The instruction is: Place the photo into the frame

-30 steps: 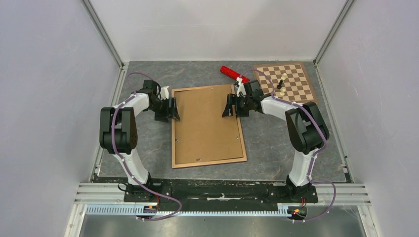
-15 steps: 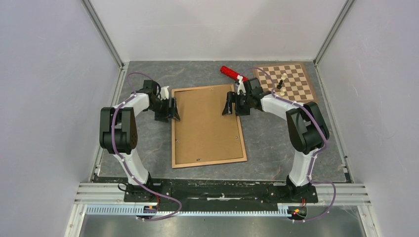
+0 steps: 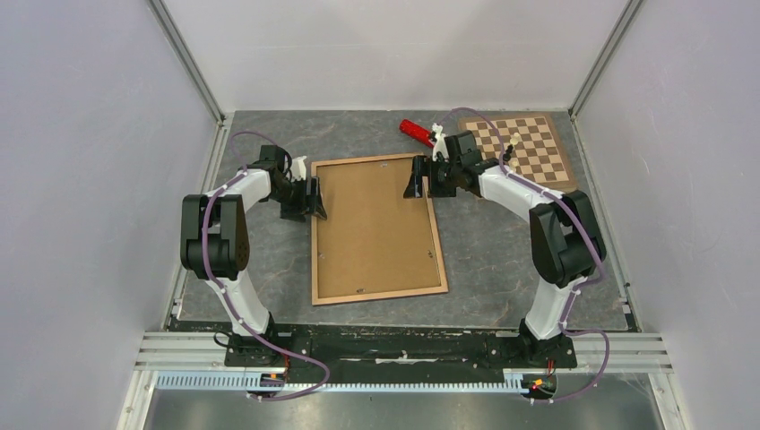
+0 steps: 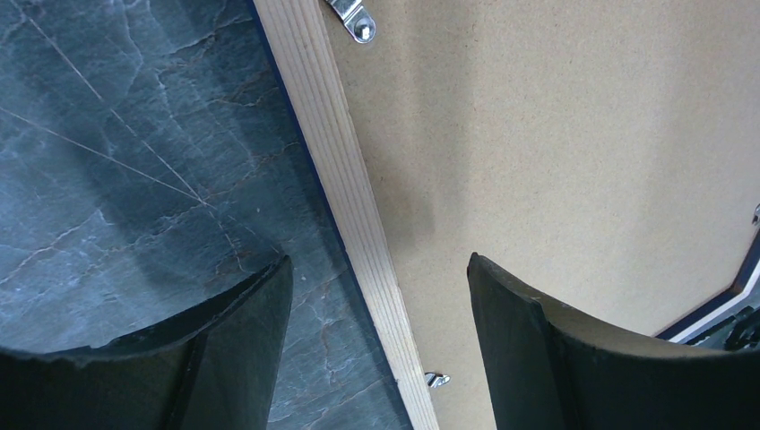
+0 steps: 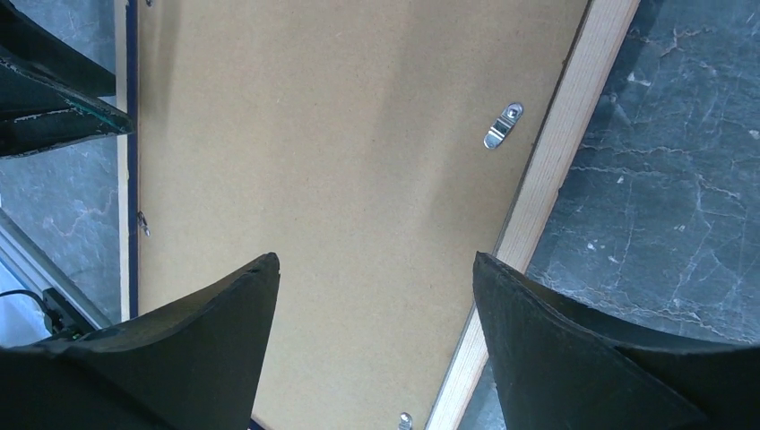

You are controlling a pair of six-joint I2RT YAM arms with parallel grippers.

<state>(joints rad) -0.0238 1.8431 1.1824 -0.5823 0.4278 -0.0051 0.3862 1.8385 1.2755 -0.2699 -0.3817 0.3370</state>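
- Frame (image 3: 381, 294): flat on the counter (image 3: 502, 260), centre, wood face up, brown backing panel (image 3: 376, 228) seated inside.
- Left gripper (image 4: 376, 269): jaws apart, straddling the frame's left rail.
- Right gripper (image 5: 376, 264): jaws apart, straddling the right rail, slightly farther back.
- Chessboard (image 3: 529, 148): far right corner of the counter.

The left arm (image 3: 220, 235) and the right arm (image 3: 556, 240) are built alike: white, rounded link shells are joined by blocky black joint housings. A thin purple cable (image 3: 254, 133) is strung in loose loops along each arm. The left gripper (image 4: 376, 269) and right gripper (image 5: 376, 264) are fitted with broad, curved, matte black fingers (image 5: 574, 349); pale wear is seen along some edges.
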